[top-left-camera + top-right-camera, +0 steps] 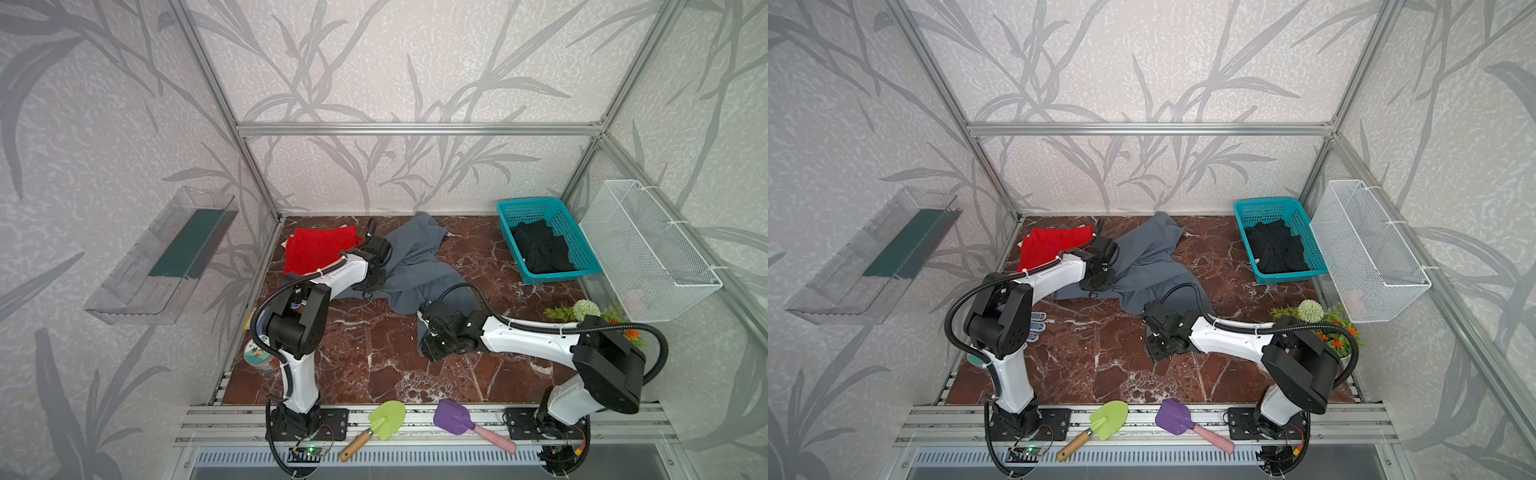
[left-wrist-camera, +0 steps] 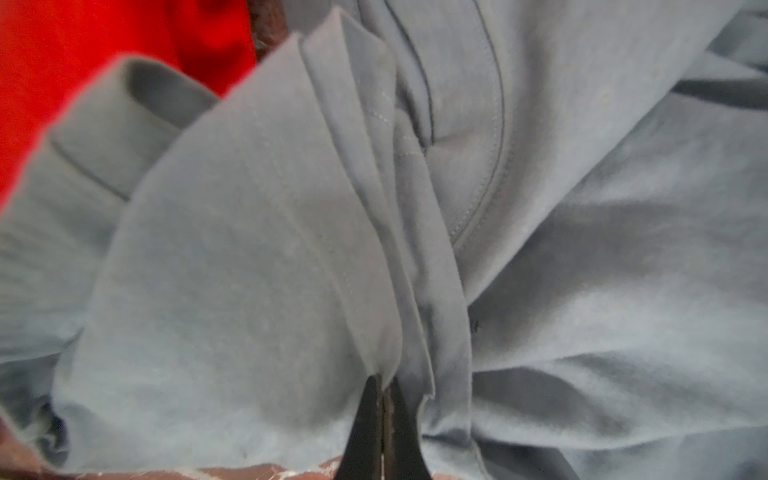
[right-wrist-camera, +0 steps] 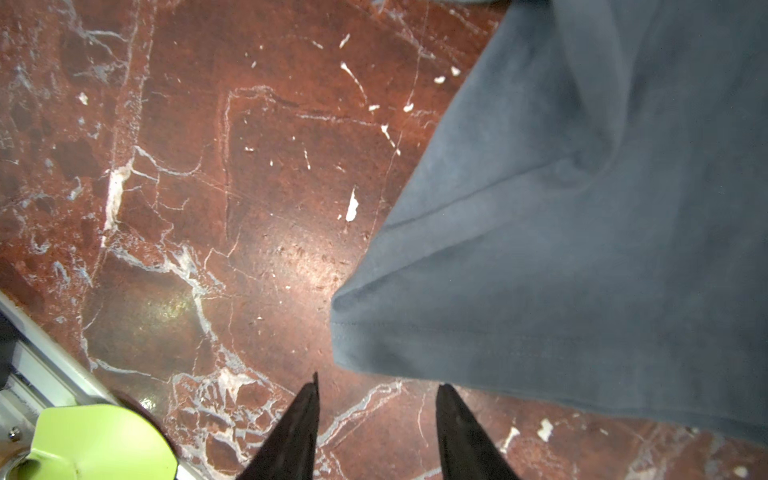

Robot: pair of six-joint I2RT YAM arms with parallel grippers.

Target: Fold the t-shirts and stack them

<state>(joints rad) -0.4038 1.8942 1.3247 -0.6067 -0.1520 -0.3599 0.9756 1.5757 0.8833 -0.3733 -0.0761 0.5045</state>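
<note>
**Desk:** Where are we on the shirts?

**Me:** About a third in, I'd say. The bright red cloth t-shirt [image 1: 320, 249] lies as a flat folded square at the upper left of the brown marble tabletop [image 1: 374, 365] in both top views. I count that one as done.

**Desk:** And the grey one?

**Me:** The slate grey-blue cloth t-shirt [image 1: 415, 257] sprawls crumpled across the middle of the frame, right beside the red one. My left gripper [image 2: 384, 399] is pinched closed on a bunched fold of it, with cloth caught between the jaws. My right gripper [image 3: 376, 395] holds nothing. Its jaws stand apart over bare marble, and the shirt's hem is just beside one fingertip.

**Desk:** Third shirt?

**Me:** The black cloth t-shirt [image 1: 540, 249] sits heaped in the teal plastic mesh basket [image 1: 508, 230] at the upper right, not folded at all.

**Desk:** So what's left?

**Me:** I need to spread and fold the grey and stack it with the red. Then the black has to come out of the basket, get folded and go on the pile.
</note>
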